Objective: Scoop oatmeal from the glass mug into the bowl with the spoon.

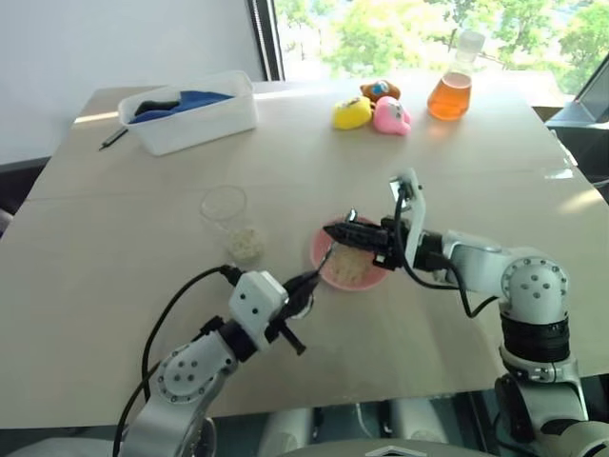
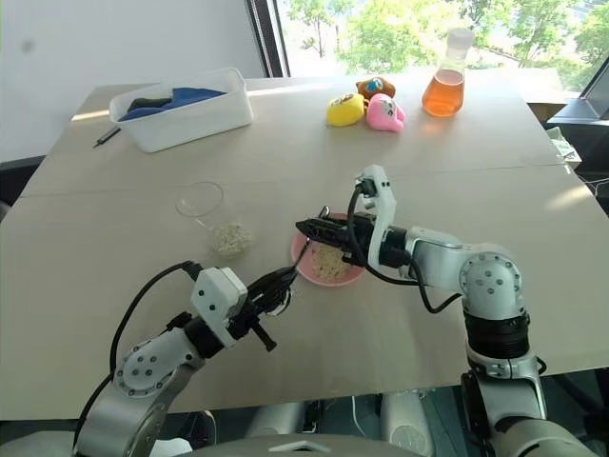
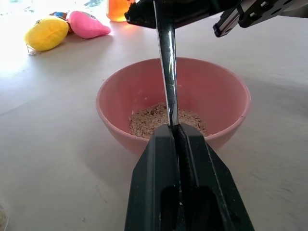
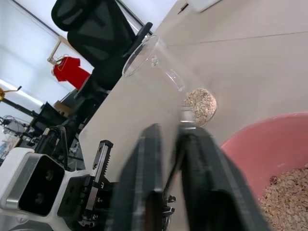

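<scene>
1. While my left gripper (image 3: 175, 132) was clamped tight on the spoon (image 3: 167, 62), the handle ran up over the pink bowl (image 1: 325, 274) in the middle of the table (image 1: 143, 200).
2. My right gripper (image 1: 333, 231) came in from 3 o'clock and had pinched down on the spoon's far end, right above the bowl.
3. Oatmeal (image 3: 159, 118) sat as a small heap in the bowl's bottom.
4. Glass mug (image 1: 230, 221) stood just beside the bowl at about 9 o'clock, with a few oats left inside.
5. White tub (image 1: 190, 109) sat way off at 11 o'clock, and the orange flask (image 1: 451, 86) and plush toys (image 1: 373, 109) at 1 o'clock.
</scene>
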Tool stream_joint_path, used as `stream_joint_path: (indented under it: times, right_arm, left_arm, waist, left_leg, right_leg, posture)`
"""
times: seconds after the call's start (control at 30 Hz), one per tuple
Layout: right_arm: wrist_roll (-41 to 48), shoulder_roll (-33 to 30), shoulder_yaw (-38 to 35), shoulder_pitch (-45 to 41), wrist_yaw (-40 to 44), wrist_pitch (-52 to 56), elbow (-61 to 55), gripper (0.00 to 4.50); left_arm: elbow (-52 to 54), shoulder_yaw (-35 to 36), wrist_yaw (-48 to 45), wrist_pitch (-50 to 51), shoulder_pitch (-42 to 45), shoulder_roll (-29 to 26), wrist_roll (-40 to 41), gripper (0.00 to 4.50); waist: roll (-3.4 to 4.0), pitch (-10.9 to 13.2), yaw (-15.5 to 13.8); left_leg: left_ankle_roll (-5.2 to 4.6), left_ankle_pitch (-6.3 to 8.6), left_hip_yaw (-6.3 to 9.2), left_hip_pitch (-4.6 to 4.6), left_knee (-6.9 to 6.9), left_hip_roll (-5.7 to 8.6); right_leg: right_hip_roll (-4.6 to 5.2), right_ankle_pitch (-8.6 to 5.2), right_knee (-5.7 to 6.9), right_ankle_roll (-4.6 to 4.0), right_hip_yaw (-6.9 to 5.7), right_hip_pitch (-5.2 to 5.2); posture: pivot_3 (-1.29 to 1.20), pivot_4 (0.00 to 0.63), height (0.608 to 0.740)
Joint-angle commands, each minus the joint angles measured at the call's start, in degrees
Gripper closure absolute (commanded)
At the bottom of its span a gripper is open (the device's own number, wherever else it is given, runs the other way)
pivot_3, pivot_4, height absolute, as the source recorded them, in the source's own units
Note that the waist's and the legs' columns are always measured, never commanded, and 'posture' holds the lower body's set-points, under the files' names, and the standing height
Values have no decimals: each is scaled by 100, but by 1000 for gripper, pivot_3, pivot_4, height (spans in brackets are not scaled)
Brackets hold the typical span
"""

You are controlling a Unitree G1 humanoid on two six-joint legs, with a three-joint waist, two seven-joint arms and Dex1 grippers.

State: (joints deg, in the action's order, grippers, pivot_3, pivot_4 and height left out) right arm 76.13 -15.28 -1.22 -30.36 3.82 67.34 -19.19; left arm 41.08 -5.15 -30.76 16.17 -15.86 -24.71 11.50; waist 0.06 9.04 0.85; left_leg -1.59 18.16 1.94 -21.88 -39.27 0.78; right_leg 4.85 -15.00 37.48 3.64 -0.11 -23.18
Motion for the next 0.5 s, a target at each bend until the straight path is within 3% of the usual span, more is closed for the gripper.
stream_joint_path:
  times: [0.03, 0.23, 0.27, 0.4, 0.43, 0.47, 0.5]
  right_arm:
    - [105, 35, -96, -83, -139, -106, -29, 4474]
    - [158, 36, -87, -70, -217, -131, -18, 4474]
    - [176, 55, -88, -74, -241, -141, -4, 4500]
    - [284, 102, -111, -94, -305, -179, 38, 4500]
    - [339, 112, -135, -104, -334, -183, 67, 4500]
    - [379, 109, -160, -107, -352, -183, 90, 4500]
    - [401, 86, -189, -118, -356, -175, 122, 4500]
  left_arm:
    - [318, 5, 6, 97, -28, -2, 226, 4500]
    - [226, 104, 19, -29, -127, -33, 198, 4500]
    - [217, 106, 15, -67, -165, -35, 192, 3835]
    - [336, 180, 29, -168, -447, 27, 314, 2440]
    - [418, 285, 71, -306, -593, 71, 326, 1837]
    - [487, 371, 104, -436, -712, 101, 318, 1485]
    - [561, 534, 177, -728, -844, 117, 144, 1485]
  waist:
    - [0, 0, 0]
    - [0, 0, 1]
    - [0, 0, 1]
    - [0, 0, 2]
    - [0, 0, 6]
    - [0, 0, 13]
    - [0, 0, 11]
  left_leg:
    - [0, 0, 0, 0, -1, 0]
    - [0, 0, -1, 0, -1, 0]
    - [0, 0, -1, 0, -1, 0]
    - [0, 0, -2, 0, -1, 0]
    - [0, 0, -2, 0, -1, -1]
    - [0, 0, -2, 0, -1, -1]
    - [-1, 1, -3, -1, 0, -3]
  right_leg:
    - [0, 0, 1, 0, 0, 0]
    - [0, 0, 2, 0, 0, 0]
    - [0, 0, 2, 0, 1, -1]
    - [0, 0, 3, 0, 2, -2]
    - [0, 0, 3, 0, 2, -2]
    - [0, 0, 3, 0, 3, -2]
    - [0, 0, 3, 0, 4, -4]
  posture:
    - [0, 150, 740]
    - [0, 150, 740]
    - [0, 150, 740]
    - [0, 150, 740]
    - [0, 150, 740]
    - [0, 150, 740]
    - [0, 150, 740]
